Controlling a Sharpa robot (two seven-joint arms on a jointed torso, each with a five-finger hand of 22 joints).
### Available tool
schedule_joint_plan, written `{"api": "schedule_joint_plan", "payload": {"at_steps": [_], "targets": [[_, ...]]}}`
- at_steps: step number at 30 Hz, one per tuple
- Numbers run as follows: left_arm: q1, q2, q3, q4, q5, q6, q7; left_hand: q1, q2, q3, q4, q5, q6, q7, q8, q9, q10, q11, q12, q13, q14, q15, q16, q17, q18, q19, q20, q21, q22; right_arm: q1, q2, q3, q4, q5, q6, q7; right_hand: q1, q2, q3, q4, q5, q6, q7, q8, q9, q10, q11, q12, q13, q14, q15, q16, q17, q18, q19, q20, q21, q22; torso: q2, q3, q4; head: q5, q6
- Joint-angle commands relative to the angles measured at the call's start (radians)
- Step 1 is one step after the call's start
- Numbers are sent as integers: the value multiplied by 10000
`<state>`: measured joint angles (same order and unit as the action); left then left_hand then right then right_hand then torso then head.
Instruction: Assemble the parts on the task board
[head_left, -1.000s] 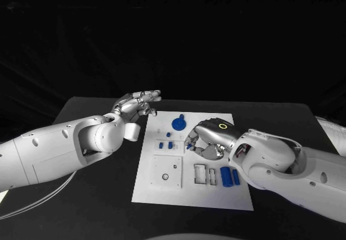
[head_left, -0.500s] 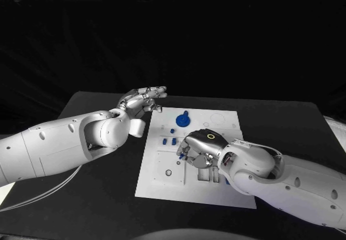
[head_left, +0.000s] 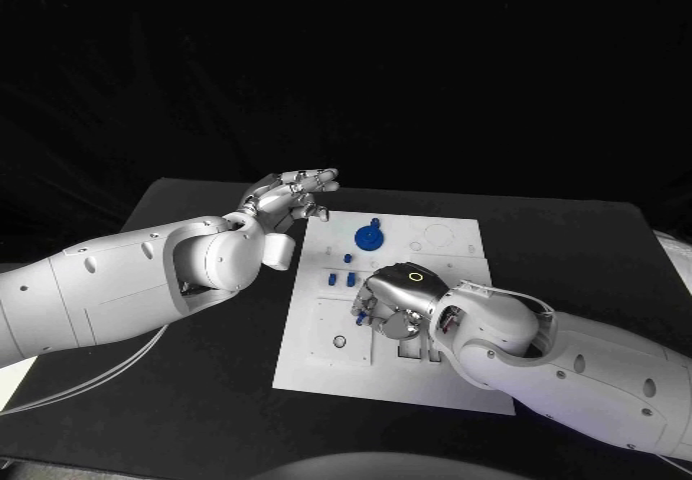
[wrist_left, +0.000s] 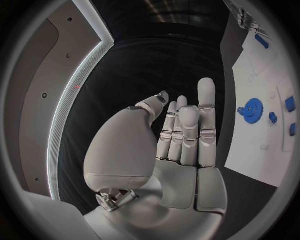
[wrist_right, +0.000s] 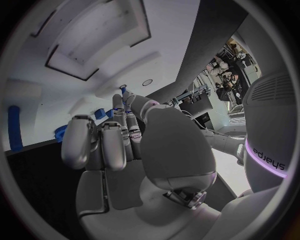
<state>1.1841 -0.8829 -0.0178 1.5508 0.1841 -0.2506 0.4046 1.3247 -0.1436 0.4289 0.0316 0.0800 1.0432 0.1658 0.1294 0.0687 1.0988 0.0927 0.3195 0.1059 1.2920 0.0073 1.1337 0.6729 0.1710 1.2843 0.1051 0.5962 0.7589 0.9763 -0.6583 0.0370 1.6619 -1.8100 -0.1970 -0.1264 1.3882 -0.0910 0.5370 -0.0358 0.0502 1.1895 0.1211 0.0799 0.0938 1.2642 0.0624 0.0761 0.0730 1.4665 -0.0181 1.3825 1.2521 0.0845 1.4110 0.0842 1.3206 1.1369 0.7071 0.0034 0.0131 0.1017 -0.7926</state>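
Right hand (head_left: 392, 298): low over task board (head_left: 317, 360) centre, fingers curled; it pinches a small blue part (head_left: 359, 321). Risk: knocking nearby blue pegs (head_left: 342, 279).
Left hand (head_left: 289, 200): spread, holding nothing, above board's far left corner.
Blue gear (head_left: 371, 238): near far edge, unobstructed.

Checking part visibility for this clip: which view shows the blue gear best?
The head view: the blue gear sits unobstructed on the far part of the task board. The left wrist view shows it clearly too, but bent near the rim. The right wrist view shows only a blue sliver beside the right robot hand.
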Motion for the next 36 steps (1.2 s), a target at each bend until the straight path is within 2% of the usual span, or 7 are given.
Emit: {"api": "schedule_joint_plan", "payload": {"at_steps": [1,11,15,25,31,36], "targets": [[5,12,6,19,-24,138,62,-69,14,-51,1,41,-79,13,49,-10,-78,-7,50,12,-66,-1,-33,-9,105,16,-3,-56,-9,-13,15,-4,-13,-210,291,59,-52,35,48,-7,38,44,42,57,18,-22,-41,12,6,501,-56,47,-8,15,30,-29,37,-8,-1,2,-25,11,-16],[5,7,6,9,-24,153,31,-58,23,-54,-6,44,-82,13,50,-10,-87,-9,60,13,-68,-3,-34,-17,106,17,-3,-61,-13,-16,6,-7,3,-263,500,-19,-61,36,48,-5,37,45,44,56,20,-20,-39,9,5,503,-54,53,2,13,33,-30,42,1,-3,-3,-3,1,-38],[5,3,6,14,-24,155,24,-58,23,-54,-6,44,-82,13,50,-10,-87,-9,60,13,-68,-3,-34,-17,106,17,-3,-61,-13,-16,38,-12,-16,-381,630,-114,-70,35,46,-3,35,46,45,55,21,-20,-37,7,4,502,-53,51,-2,14,30,-30,39,-5,-6,-9,-16,10,-40],[6,-12,6,38,-24,156,3,-47,33,-55,-13,47,-84,12,52,-9,-95,-9,69,14,-68,-4,-30,-17,107,18,-4,-64,-16,-15,219,-71,-89,-902,722,-399,-182,-29,0,7,22,14,50,23,26,-68,-19,-51,-14,495,-38,41,-26,14,20,-22,32,-20,-7,-13,-11,-27,-31],[6,-8,6,36,-24,106,-12,-16,51,-58,-35,51,-108,15,49,-12,-136,-6,84,13,-72,-4,-29,-34,109,23,-4,-74,-25,-13,265,-92,-136,-949,606,-428,-498,-194,-128,112,43,-218,128,-121,-14,-389,85,-157,-71,493,45,51,-27,14,3,36,22,-40,-6,-10,-7,-24,-34],[6,-16,6,36,-24,92,-22,-7,58,-59,-42,52,-120,17,45,-14,-157,-3,87,11,-72,-4,-25,-34,109,25,-4,-78,-28,-10,255,-99,-174,-875,413,-365,-803,-480,-361,238,70,-734,280,-198,-143,-1283,280,-153,-121,398,219,-151,-362,95,-194,162,-242,-460,-8,-8,-17,-21,-42]]}}
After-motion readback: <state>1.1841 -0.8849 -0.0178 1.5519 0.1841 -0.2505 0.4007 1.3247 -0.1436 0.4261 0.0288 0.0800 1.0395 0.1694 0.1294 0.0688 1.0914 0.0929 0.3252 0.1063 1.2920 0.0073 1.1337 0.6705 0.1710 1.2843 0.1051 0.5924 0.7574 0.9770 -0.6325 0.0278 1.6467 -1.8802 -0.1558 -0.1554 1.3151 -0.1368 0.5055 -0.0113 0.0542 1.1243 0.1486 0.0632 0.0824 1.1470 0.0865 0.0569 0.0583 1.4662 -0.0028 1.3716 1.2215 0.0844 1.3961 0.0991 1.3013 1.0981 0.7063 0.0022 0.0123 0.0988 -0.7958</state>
